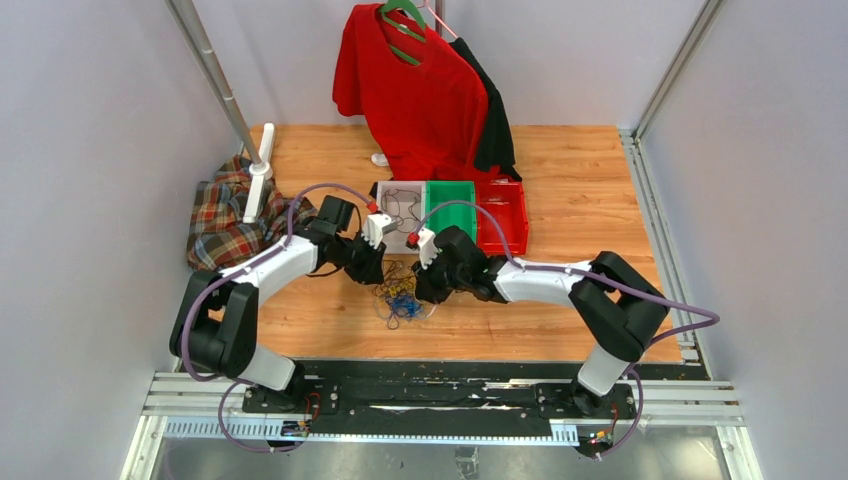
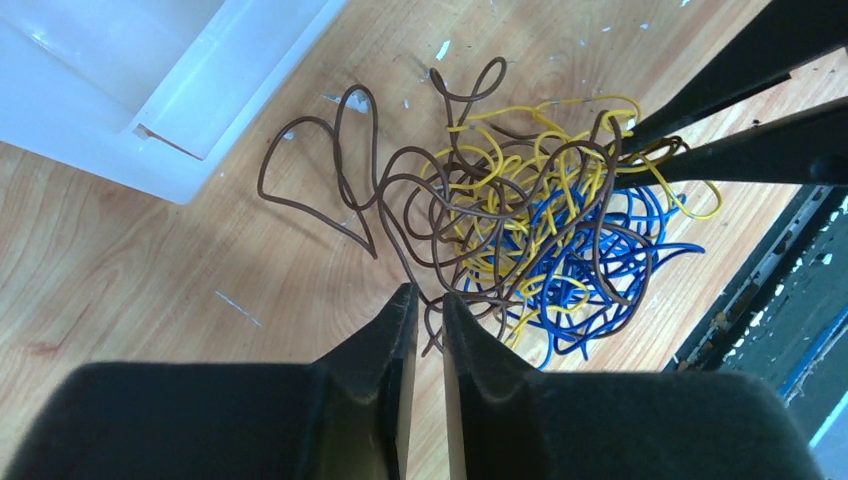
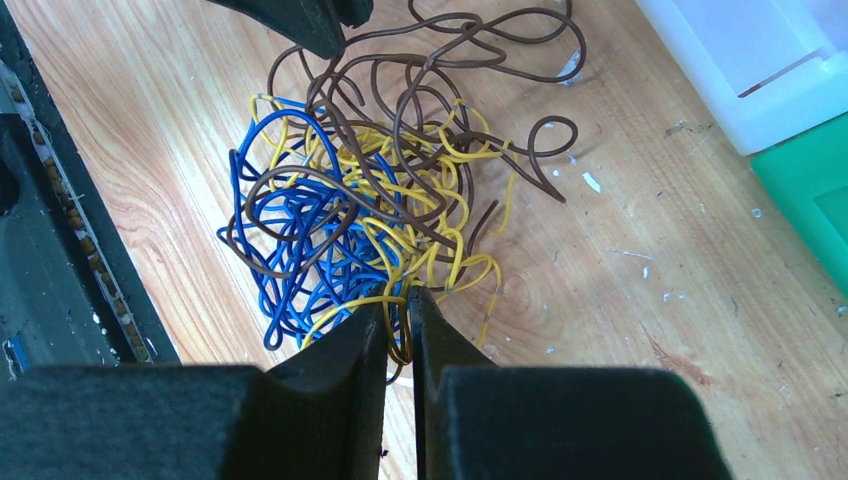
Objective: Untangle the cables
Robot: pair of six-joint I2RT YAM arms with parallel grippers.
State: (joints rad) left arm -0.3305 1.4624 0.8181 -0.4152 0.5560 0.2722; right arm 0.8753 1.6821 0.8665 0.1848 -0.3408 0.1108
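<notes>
The cables [image 1: 398, 292] are one tangled heap of thin brown, yellow and blue wires on the wooden table, between my two grippers. My left gripper [image 1: 375, 268] is low at the heap's left edge. In its wrist view the left gripper [image 2: 425, 295] has its jaws close together, with a narrow gap. A loose brown strand of the cables [image 2: 530, 230] lies in that gap, and bare wood shows beside it. My right gripper [image 3: 398, 298] is at the heap's other side. It is shut on yellow and brown strands of the cables [image 3: 370, 200], which lie in its gap.
A white bin [image 1: 398, 186], a green bin [image 1: 449, 205] and a red bin [image 1: 503, 215] stand in a row just behind the heap. A plaid cloth [image 1: 225, 220] lies at the left by a white pole stand [image 1: 258, 170]. A red shirt [image 1: 420, 90] hangs at the back.
</notes>
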